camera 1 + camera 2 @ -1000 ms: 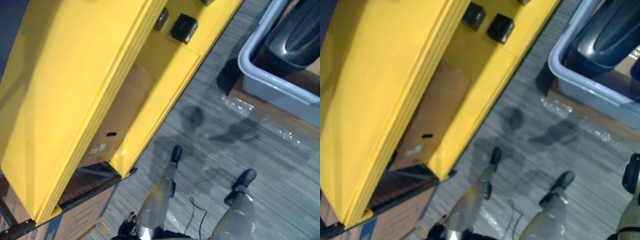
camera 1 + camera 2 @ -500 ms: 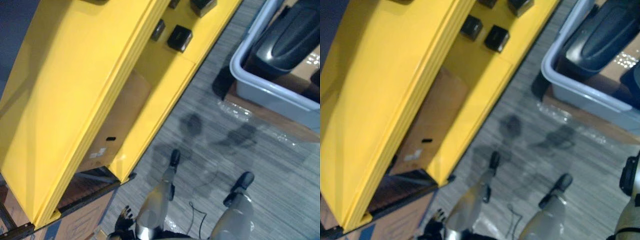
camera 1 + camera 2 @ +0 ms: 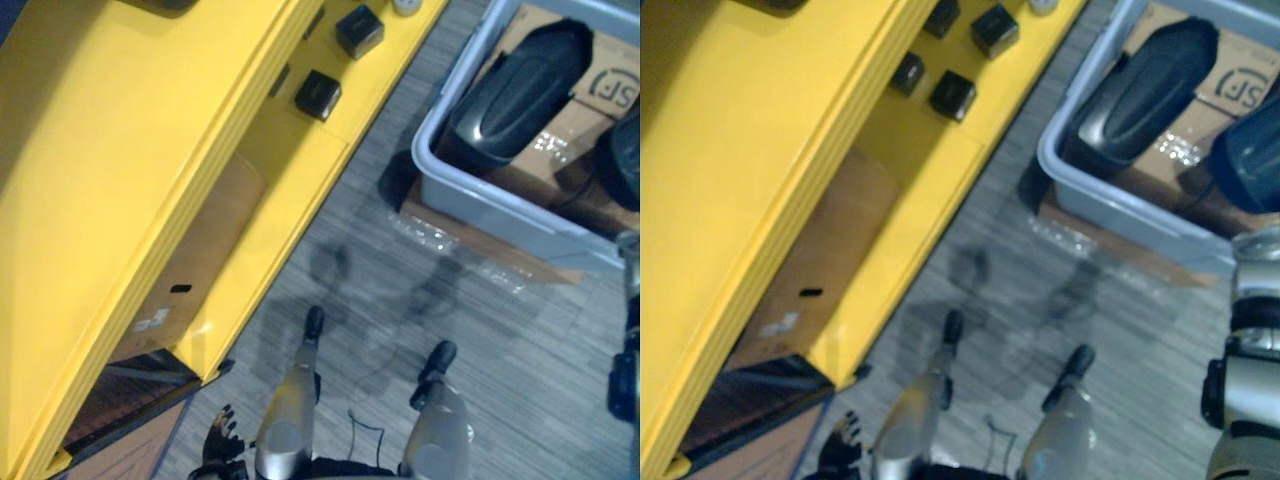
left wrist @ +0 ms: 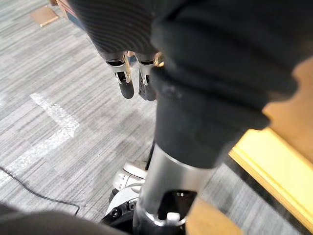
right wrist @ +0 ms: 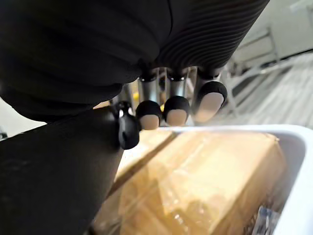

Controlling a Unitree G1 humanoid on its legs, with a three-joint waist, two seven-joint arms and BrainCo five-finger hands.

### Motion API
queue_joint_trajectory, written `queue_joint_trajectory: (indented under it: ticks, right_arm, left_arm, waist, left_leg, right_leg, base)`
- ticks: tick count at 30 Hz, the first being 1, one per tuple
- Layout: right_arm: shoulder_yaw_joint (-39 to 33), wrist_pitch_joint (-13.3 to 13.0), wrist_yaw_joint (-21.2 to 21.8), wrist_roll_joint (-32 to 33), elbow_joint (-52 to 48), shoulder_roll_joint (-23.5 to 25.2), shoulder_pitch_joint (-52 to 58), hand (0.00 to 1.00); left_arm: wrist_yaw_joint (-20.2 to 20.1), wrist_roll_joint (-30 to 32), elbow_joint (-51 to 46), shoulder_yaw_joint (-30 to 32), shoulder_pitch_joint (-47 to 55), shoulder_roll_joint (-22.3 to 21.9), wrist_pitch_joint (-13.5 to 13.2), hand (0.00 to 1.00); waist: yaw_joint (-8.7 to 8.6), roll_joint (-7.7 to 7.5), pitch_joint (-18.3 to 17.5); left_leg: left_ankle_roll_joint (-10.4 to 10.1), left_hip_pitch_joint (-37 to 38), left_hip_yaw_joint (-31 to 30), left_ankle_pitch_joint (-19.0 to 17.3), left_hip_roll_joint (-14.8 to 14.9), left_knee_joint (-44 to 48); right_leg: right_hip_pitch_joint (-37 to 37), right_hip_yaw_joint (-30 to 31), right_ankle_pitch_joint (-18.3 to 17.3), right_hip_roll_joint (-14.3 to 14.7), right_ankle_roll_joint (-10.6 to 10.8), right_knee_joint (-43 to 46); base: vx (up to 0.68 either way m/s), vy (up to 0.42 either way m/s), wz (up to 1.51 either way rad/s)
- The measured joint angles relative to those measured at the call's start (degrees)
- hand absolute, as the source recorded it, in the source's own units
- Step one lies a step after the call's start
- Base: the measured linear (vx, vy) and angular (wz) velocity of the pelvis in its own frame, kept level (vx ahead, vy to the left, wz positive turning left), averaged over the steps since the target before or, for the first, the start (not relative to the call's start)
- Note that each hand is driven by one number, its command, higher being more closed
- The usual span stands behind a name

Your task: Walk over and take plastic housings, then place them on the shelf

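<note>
- left eye view: yellow shelf point(image 3: 120, 200) runs along the robot's left. small black boxes point(image 3: 318, 95) sit on its lower level, and a brown carton point(image 3: 195, 265) is tucked in below.
- grey bin point(image 3: 470, 195) stands ahead to the right, apart from the shelf across a strip of carpet point(image 3: 400, 300).
- dark oval plastic housing point(image 3: 520, 90) lies in the bin on cardboard, in neither hand.
- left hand point(image 3: 222, 445) is low by the shelf's near end, fingers spread, empty.
- right eye view: same scene. a second dark housing point(image 3: 1255, 150) shows at the bin's right side, just beside the first.
- left wrist view: left fingers point(image 4: 128, 81) hang straight down over the carpet, holding nothing. the yellow shelf edge is near, off to one side.
- right wrist view: right hand point(image 5: 176, 110) hovers over the bin, fingers and thumb closed on the second dark housing.
- film-wrapped cardboard point(image 5: 205, 186) lies in the bin under the fingertips, not touching them. the bin's pale rim runs just behind the tips.
</note>
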Motion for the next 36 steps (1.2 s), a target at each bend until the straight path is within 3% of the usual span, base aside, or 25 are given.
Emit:
queue_joint_trajectory:
  ticks: [4, 10, 13, 17, 18, 21, 23, 27, 34, 36]
  right_arm:
    - [-0.11, 0.0, -1.77, -0.26, -1.41, 4.14, 3.95, 1.0]
    - [-0.11, 0.0, -2.15, -3.76, -5.37, 5.51, 5.94, 1.0]
    - [-0.09, -0.05, -1.97, -4.55, -5.63, 5.81, 5.88, 1.0]
    - [0.17, -1.1, -0.77, -5.08, -5.63, 5.94, 5.41, 1.0]
    - [0.21, -1.62, -0.26, -5.31, -5.63, 6.19, 4.97, 1.0]
    - [0.7, -2.27, 0.79, -6.74, -5.63, 6.63, 3.29, 1.0]
    - [2.36, -3.05, 1.81, -7.35, -5.62, 6.67, 0.69, 1.0]
    - [5.31, -6.29, 2.88, -9.85, -5.74, 6.73, -2.33, 1.0]
    - [6.53, -9.52, 2.89, -11.28, -7.77, 6.91, -3.72, 1.0]
    - [6.57, -11.48, 2.89, -12.57, -8.92, 6.94, -3.72, 1.0]
  left_arm:
    - [-0.2, 2.96, -3.47, 0.12, 0.9, 1.54, 3.2, 0.0]
    - [-2.59, 7.75, -7.2, -0.35, 0.58, 4.07, 7.31, 0.0]
    - [-6.73, 11.51, -8.12, -2.28, -1.64, 7.34, 10.29, 0.0]
    - [-13.7, 12.77, -8.7, -6.78, -7.14, 13.33, 17.42, 0.0]
    - [-16.04, 12.69, -8.7, -8.15, -9.0, 14.87, 20.38, 0.0]
    - [-19.35, 11.8, -8.49, -12.11, -12.93, 18.0, 25.92, 0.0]
    - [-22.2, 11.16, -6.41, -12.77, -14.97, 18.3, 28.33, 0.0]
    - [-25.6, 8.57, -1.68, -18.64, -20.02, 20.83, 29.41, 0.0]
    - [-26.26, 2.5, 2.63, -21.91, -22.44, 22.07, 29.89, 0.0]
    - [-25.77, 2.31, 3.0, -23.32, -23.24, 22.38, 29.89, 0.0]
  waist:
    - [1.18, -2.01, -1.47]
    - [2.08, -2.34, -2.17]
    - [2.09, -2.34, -2.17]
    - [1.77, -2.34, -2.17]
    - [1.12, -2.34, -2.17]
    - [-0.13, -2.34, -2.17]
    - [-1.28, -2.44, -2.22]
    - [-3.1, -2.42, -2.23]
    - [-4.74, -2.39, -2.25]
    - [-4.95, -2.39, -2.25]
  left_leg:
    - [0.09, 0.89, 0.39, -0.12, 0.02, 0.02]
    - [0.3, 0.84, 1.62, -0.25, 0.05, 0.03]
    - [0.31, 0.82, 1.93, -0.25, 0.16, 0.04]
    - [0.46, 0.88, 3.15, -0.42, 0.16, 0.05]
    - [0.47, 0.86, 3.28, -0.46, 0.15, 0.05]
    - [0.39, 1.14, 4.29, -0.59, 0.3, 0.06]
    - [0.39, 1.49, 5.65, -0.74, 0.34, 0.06]
    - [0.13, 3.05, 7.46, -1.44, 0.84, 0.05]
    - [-0.2, 4.22, 9.05, -1.81, 1.84, 0.04]
    - [-0.34, 4.63, 9.36, -2.02, 1.83, 0.04]
  right_leg:
    - [2.23, -0.19, 1.54, 0.6, 0.07, -3.24]
    - [3.0, 0.35, 3.53, 1.18, 0.51, -6.68]
    - [3.02, 0.64, 4.11, 1.39, 0.83, -7.28]
    - [2.85, 1.72, 5.28, 1.65, 0.67, -8.8]
    - [2.85, 1.84, 5.44, 1.71, 0.79, -9.1]
    - [2.4, 2.8, 5.75, 1.88, 0.6, -9.27]
    - [1.67, 4.38, 6.13, 1.97, 0.45, -9.37]
    - [1.6, 6.47, 6.12, 2.55, 0.5, -9.44]
    - [1.6, 8.21, 5.75, 3.65, 0.85, -9.84]
    - [1.62, 8.69, 5.75, 3.66, 0.85, -9.83]
  base:
    - [-0.01, -0.003, -0.01]
    - [-0.02, -0.004, -0.09]
    - [0.0, -0.002, -0.05]
    - [0.02, 0.002, -0.12]
    - [0.02, 0.004, -0.09]
    - [0.02, 0.001, -0.16]
    - [0.02, -0.001, -0.37]
    - [0.01, -0.008, -0.24]
    - [0.01, -0.018, -0.16]
    - [0.01, -0.001, -0.09]
